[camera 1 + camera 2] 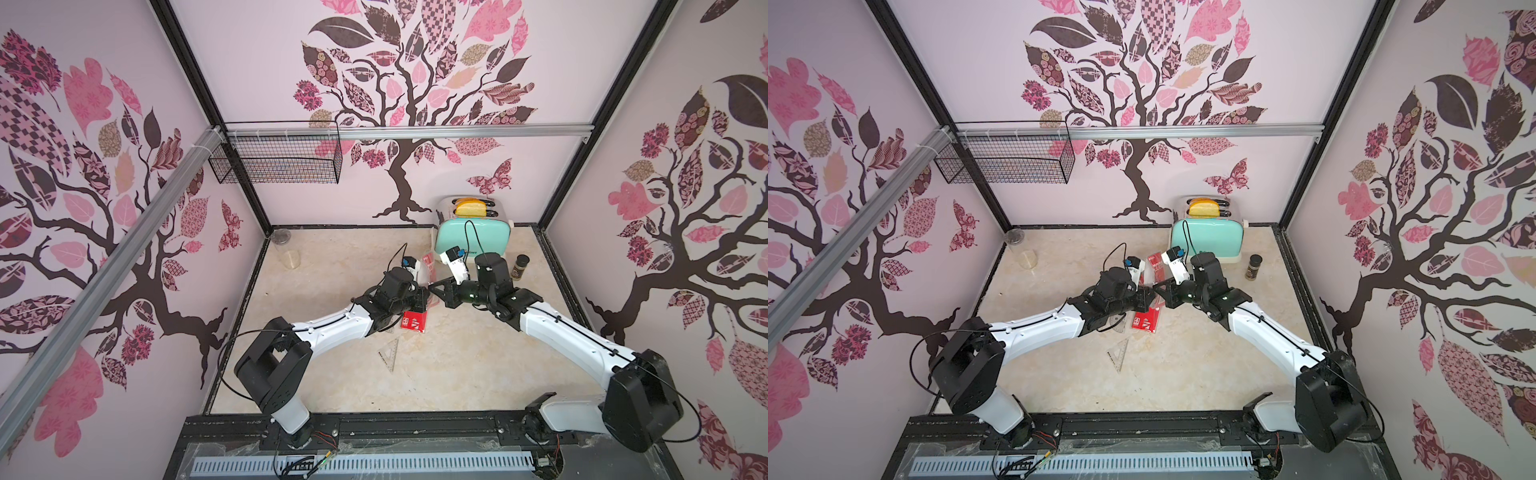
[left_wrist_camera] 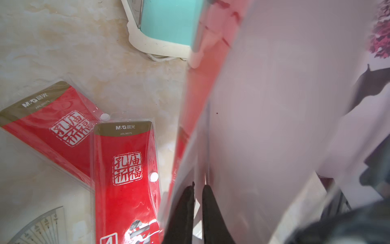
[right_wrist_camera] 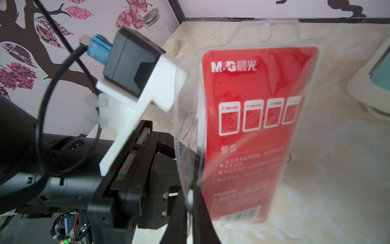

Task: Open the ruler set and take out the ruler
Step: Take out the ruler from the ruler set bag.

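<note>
In both top views you see, left to right, a clear jar (image 1: pixel 286 251) at the back-left corner of the marble table (image 1: pixel 457 365), two arms meeting at frame centre, a mint toaster (image 1: pixel 473 239) and a brown spice jar (image 1: pixel 520 266). Between the left gripper (image 1: pixel 420 293) and the right gripper (image 1: pixel 437 291), the ruler set (image 1: pixel 428 266) stands upright, off the table. Below it lie a second red pouch (image 1: pixel 413 322) and a clear set square (image 1: pixel 390 353).

The left wrist view adds a third pouch (image 2: pixel 52 124) at mid-left, which the top views do not show. It lies just beside the second one, with a protractor (image 2: pixel 42 228) in the lower-left corner. Here the left gripper's black fingers (image 2: pixel 185 211) stand a narrow gap apart against clear plastic; you cannot tell whether they pinch it.

Only the right wrist view shows you the ruler set's back. It is a clear sleeve with a hang tab on top and a red card printed with a white M&G logo, four white-outlined boxes and a barcode at the bottom. The right gripper (image 3: pixel 190 196) is clamped on its lower edge beside a white snap button.
</note>
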`<control>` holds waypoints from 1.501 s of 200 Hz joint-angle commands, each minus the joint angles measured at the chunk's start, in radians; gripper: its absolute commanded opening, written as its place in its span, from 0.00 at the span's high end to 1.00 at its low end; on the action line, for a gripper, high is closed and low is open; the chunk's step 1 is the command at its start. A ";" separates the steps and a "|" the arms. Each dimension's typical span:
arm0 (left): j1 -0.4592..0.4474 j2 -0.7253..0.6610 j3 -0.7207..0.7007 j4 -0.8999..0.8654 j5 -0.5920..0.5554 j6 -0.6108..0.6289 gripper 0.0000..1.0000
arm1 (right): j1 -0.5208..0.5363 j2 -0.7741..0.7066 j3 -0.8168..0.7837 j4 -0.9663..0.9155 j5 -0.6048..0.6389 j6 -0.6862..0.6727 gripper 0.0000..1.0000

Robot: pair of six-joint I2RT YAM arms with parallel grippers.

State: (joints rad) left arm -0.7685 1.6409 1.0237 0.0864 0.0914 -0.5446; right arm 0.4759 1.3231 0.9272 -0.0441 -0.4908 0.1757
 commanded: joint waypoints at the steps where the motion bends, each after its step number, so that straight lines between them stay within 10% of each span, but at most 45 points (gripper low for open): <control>1: -0.002 0.024 -0.009 0.095 -0.003 -0.007 0.78 | 0.001 -0.033 0.060 -0.036 -0.016 -0.021 1.00; 120: 0.020 0.059 -0.211 0.746 0.198 -0.084 0.64 | 0.003 -0.051 0.157 -0.158 -0.039 -0.037 1.00; 300: 0.028 0.057 -0.332 1.081 0.364 -0.130 0.62 | 0.001 0.014 0.314 -0.424 -0.078 -0.184 1.00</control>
State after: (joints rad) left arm -0.7364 1.6985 0.6834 1.1286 0.3988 -0.6788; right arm 0.4755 1.3117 1.1976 -0.4511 -0.5190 0.0174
